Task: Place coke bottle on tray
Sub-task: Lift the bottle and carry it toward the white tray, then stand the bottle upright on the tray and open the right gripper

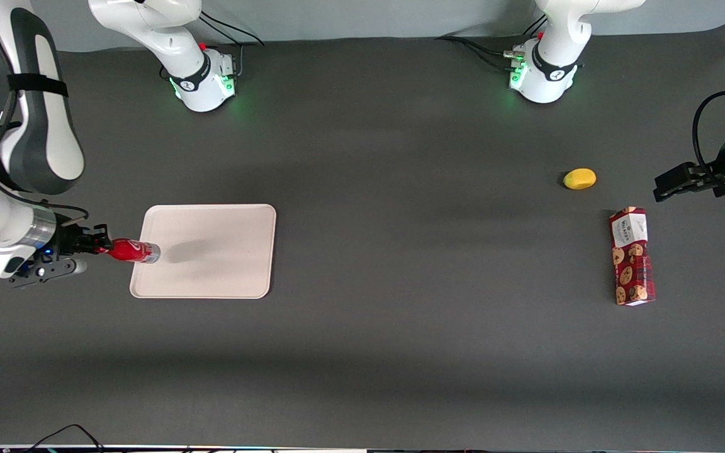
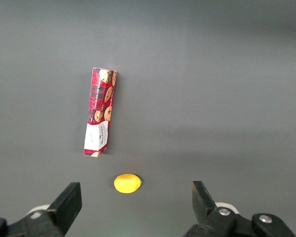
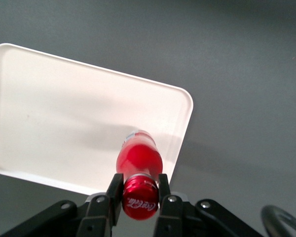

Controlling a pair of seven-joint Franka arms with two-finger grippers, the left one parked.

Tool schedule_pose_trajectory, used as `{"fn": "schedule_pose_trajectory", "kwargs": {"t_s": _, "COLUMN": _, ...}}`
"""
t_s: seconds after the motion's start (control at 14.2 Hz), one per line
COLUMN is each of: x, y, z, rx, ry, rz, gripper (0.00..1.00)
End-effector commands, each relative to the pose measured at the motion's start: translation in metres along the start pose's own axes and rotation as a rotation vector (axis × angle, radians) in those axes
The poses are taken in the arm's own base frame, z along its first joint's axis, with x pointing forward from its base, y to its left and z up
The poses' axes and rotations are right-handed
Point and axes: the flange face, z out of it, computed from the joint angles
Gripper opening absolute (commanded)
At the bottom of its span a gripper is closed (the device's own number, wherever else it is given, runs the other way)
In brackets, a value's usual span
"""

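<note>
My right gripper [image 1: 101,246] is shut on the cap of the coke bottle [image 1: 133,250], a small red bottle with a silvery base. It holds the bottle upright in the air, base end over the rim of the cream tray [image 1: 211,277] at the tray's edge toward the working arm's end of the table. In the right wrist view the fingers [image 3: 114,190] clamp the red cap with white script, and the coke bottle [image 3: 139,157] points down over the tray [image 3: 54,108] near its corner.
A long red cookie-printed box [image 1: 631,256] and a yellow lemon-like object [image 1: 579,178] lie toward the parked arm's end of the table. Both also show in the left wrist view, the box [image 2: 100,111] and the yellow object [image 2: 127,183].
</note>
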Motion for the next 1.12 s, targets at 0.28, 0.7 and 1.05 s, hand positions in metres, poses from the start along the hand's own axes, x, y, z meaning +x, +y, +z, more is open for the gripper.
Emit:
{"fn": "schedule_pose_trajectory", "kwargs": {"t_s": 0.28, "x": -0.036, "y": -0.010, "z": 0.040, "rx": -0.025, "ry": 0.047, "rz": 0.066, "gripper": 0.06}}
{"fn": "schedule_pose_trajectory", "kwargs": {"t_s": 0.7, "x": -0.035, "y": -0.011, "z": 0.036, "rx": -0.028, "ry": 0.068, "rz": 0.100, "gripper": 1.00}}
{"fn": "schedule_pose_trajectory", "kwargs": {"t_s": 1.05, "x": -0.009, "y": -0.065, "z": -0.052, "rx": -0.017, "ry": 0.091, "rz": 0.175, "gripper": 1.00}}
